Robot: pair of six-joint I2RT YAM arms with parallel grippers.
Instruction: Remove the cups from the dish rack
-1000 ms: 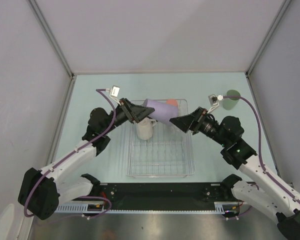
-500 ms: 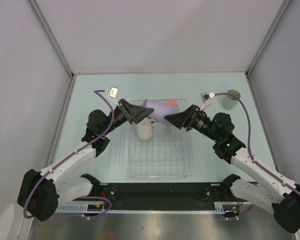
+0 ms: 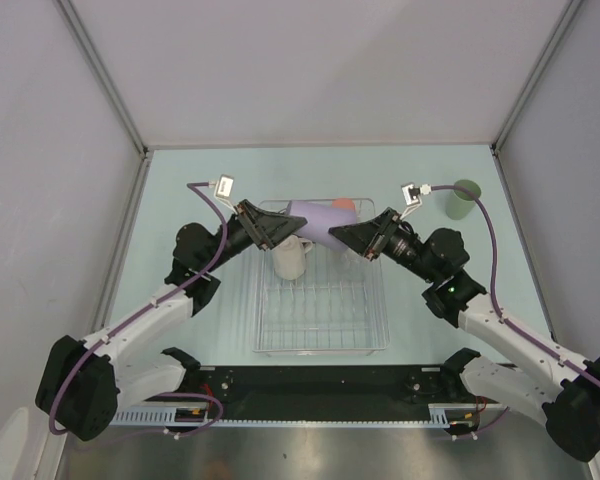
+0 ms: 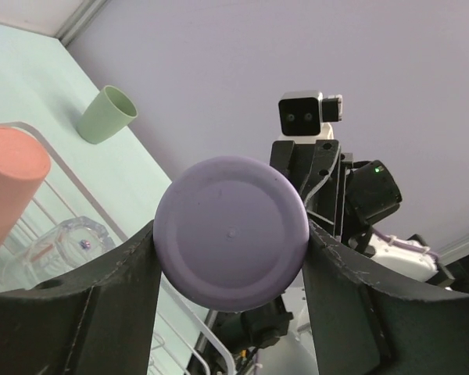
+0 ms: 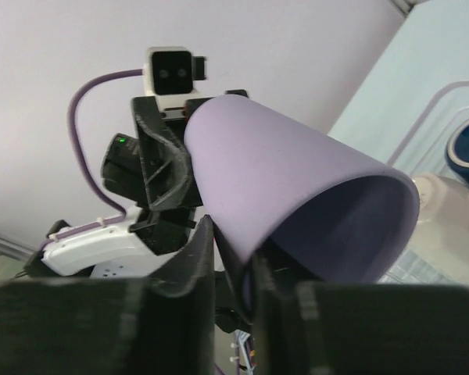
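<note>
The lavender cup (image 3: 318,219) hangs tilted on its side above the far end of the dish rack (image 3: 320,348). My left gripper (image 3: 283,226) is shut on its base end; in the left wrist view the round base (image 4: 231,233) sits squeezed between both fingers. My right gripper (image 3: 338,238) is shut on the cup's rim: one finger lies inside the mouth and one outside the wall (image 5: 281,180). In the rack are a cream-white mug (image 3: 289,258), a salmon cup (image 3: 343,206), a clear glass (image 4: 70,242) and a dark blue mug (image 5: 465,152). A sage green cup (image 3: 464,200) stands on the table at far right.
The rack's wire grid (image 3: 320,300) fills the middle of the pale green table. Grey walls close in the table on the left, back and right. Both arms meet over the rack's far end.
My right gripper moved left to the lavender cup's mouth and closed its jaws on the rim. The left gripper kept still, holding the cup's base.
</note>
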